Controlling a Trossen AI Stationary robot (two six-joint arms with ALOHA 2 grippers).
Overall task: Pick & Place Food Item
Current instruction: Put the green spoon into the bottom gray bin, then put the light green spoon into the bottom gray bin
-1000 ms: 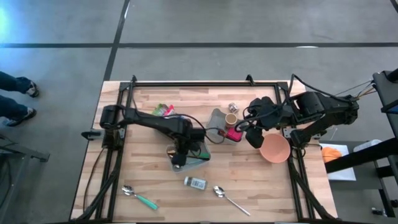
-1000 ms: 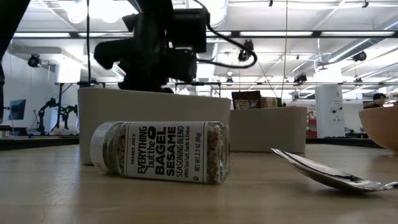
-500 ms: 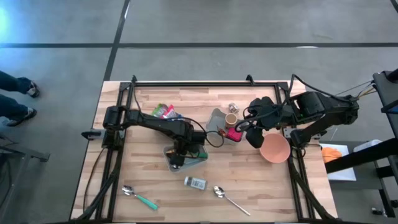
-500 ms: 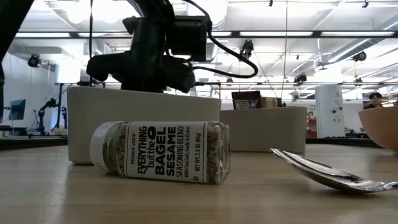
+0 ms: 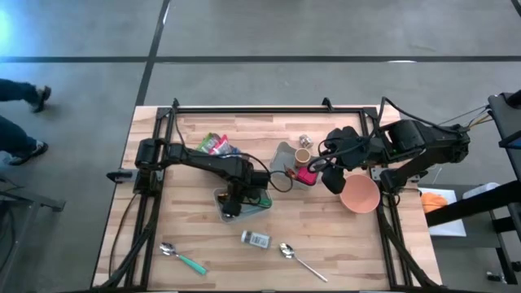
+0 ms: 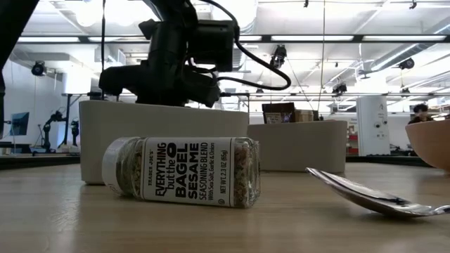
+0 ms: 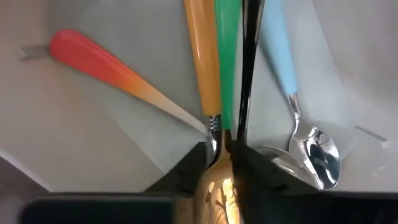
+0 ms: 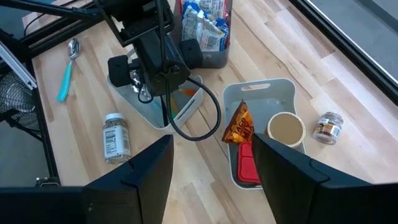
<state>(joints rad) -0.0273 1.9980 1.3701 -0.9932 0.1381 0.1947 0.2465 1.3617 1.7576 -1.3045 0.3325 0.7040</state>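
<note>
Your left gripper (image 5: 234,203) points straight down into the white tray (image 6: 162,140) just left of the high view's centre. Its fingers (image 7: 186,171) stand narrowly apart on either side of the neck of the orange-handled spoon (image 7: 202,56); you cannot tell whether they press it. A green handle (image 7: 227,56) lies against that spoon, with a blue-handled spoon (image 7: 280,50) and a red handle (image 7: 93,59) also in the tray.

Your right gripper (image 5: 332,181) hangs right of centre, fingers spread with nothing between them, just beside the pink bowl (image 5: 360,195).

The food is apart from both grippers: the orange snack bag (image 8: 239,127) stands in the grey bin (image 8: 283,87) at the frame's centre, and the seasoning jar (image 6: 183,171) lies on its side on the table below the tray.
</note>
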